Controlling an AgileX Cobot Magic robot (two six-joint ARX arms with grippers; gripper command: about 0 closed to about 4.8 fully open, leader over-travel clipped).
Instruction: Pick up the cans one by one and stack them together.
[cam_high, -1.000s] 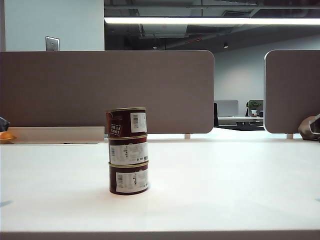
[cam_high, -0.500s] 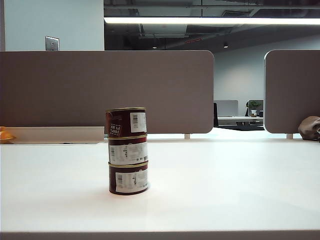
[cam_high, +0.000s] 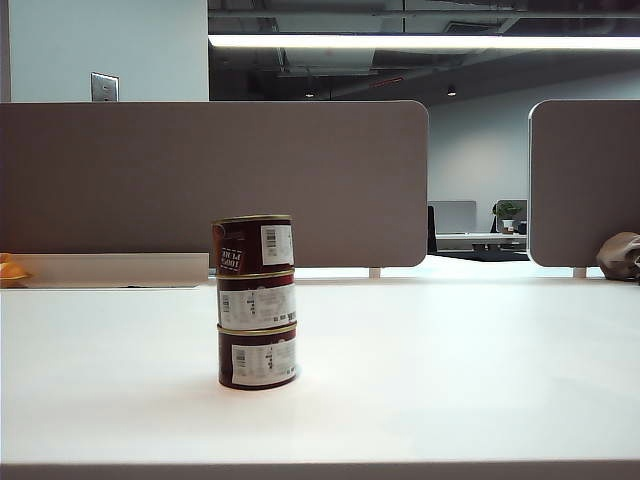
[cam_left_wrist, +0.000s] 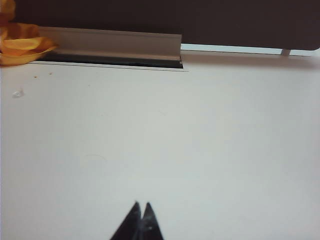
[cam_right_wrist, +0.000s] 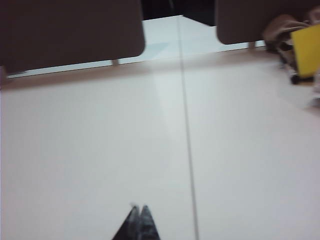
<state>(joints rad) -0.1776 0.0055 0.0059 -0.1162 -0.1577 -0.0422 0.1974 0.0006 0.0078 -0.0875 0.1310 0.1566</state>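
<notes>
Three cans stand stacked in one column left of the table's middle in the exterior view: bottom can (cam_high: 258, 357), middle can (cam_high: 257, 300), top can (cam_high: 252, 244). All are dark maroon with white barcode labels and gold rims. The top one sits slightly off-centre to the left. Neither arm shows in the exterior view. My left gripper (cam_left_wrist: 141, 205) is shut and empty over bare white table. My right gripper (cam_right_wrist: 139, 207) is also shut and empty above the tabletop. No can appears in either wrist view.
Grey partition panels (cam_high: 215, 180) close off the back of the white table (cam_high: 450, 360). An orange object (cam_left_wrist: 20, 47) lies at the far left by a cable slot (cam_left_wrist: 110, 60). A yellow item (cam_right_wrist: 306, 50) and a brownish bundle (cam_high: 620, 255) sit at the far right.
A dark arm part at the left edge and a gripper part at the right edge have left the exterior view. The stack of cans has not moved.
</notes>
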